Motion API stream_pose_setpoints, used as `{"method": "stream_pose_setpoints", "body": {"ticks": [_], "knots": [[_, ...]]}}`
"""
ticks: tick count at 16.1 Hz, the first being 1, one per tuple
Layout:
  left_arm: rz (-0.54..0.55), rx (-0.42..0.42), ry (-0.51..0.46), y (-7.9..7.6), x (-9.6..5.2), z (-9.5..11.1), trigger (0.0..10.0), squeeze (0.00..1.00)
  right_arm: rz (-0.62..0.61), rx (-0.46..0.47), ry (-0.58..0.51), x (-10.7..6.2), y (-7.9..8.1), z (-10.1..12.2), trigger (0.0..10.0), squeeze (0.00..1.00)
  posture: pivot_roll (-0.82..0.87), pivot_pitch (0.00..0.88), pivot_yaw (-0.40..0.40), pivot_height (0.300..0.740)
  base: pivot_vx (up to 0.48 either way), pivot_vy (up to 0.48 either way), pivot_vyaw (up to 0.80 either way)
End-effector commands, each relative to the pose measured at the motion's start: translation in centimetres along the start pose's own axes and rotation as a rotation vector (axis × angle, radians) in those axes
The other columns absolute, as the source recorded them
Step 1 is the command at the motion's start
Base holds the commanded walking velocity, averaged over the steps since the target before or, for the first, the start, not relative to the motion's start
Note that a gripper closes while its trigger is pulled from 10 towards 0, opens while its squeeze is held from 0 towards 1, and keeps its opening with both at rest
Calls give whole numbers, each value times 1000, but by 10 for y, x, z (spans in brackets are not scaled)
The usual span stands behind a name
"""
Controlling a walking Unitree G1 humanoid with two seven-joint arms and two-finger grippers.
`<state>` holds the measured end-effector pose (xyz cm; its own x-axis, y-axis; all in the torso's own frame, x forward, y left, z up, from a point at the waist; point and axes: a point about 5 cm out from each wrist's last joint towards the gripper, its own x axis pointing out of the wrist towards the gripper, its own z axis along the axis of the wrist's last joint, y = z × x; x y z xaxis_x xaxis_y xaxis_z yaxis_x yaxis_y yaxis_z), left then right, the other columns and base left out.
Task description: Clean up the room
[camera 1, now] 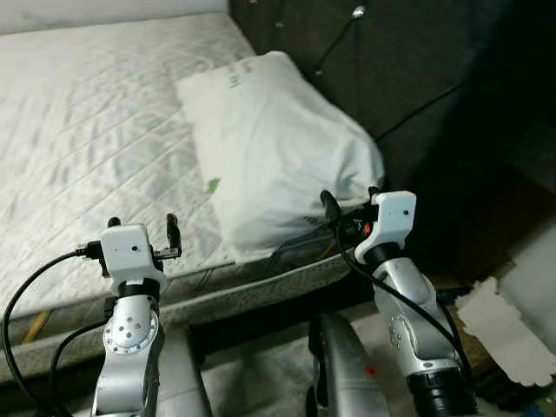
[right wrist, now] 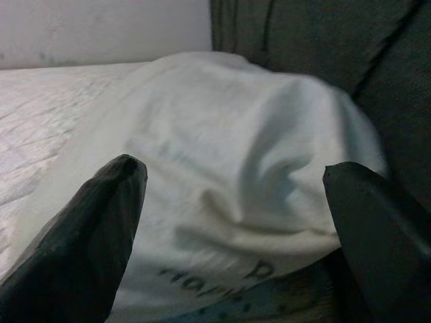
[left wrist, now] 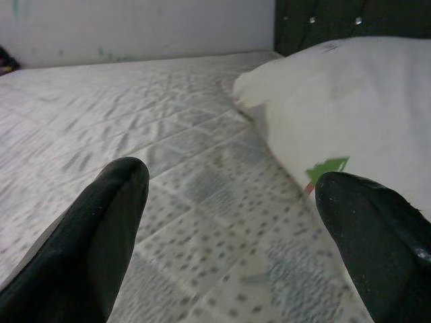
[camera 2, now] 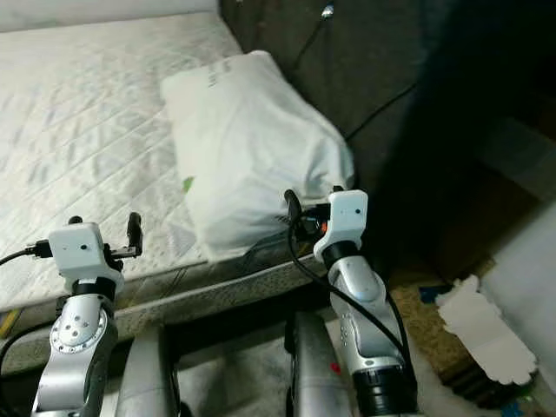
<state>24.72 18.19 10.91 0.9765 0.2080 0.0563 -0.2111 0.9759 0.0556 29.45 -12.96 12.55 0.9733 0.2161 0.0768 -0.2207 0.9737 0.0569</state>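
You're early: both pincers, left (camera 1: 141, 228) and right (camera 1: 349, 201), spread and empty; pillow (camera 1: 269, 139) lies askew on bed (camera 1: 95, 113), untouched.

pillow (camera 1: 274, 148) on mattress (camera 1: 95, 130) — at its right, headboard (camera 1: 408, 78) behind, paper (camera 1: 504, 326) on floor at right

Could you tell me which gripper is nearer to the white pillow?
Right. The right gripper is at the pillow's near end by the headboard; the left gripper hovers over the mattress beside it.
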Motion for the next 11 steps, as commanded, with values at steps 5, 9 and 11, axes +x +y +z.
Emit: {"method": "stream_pose_setpoints", "body": {"ticks": [5, 9, 11], "knots": [[3, 2, 5, -1, 2, -1, 10000, 0, -21, 5, 7, 0, -4, -2, 10000, 0, -62, 28, 2, 619, 0, 0, -448], [-8, 10, 8, -2, 3, -2, 10000, 0, -26, -3, 3, 1, -7, -2, 10000, 0, -64, 22, 6, 666, 0, 0, 0], [-9, 13, 8, -2, 4, -2, 10000, 0, -29, -5, 5, 2, -8, -2, 10000, 0, -64, 21, 7, 686, 0, 0, 0]]}}
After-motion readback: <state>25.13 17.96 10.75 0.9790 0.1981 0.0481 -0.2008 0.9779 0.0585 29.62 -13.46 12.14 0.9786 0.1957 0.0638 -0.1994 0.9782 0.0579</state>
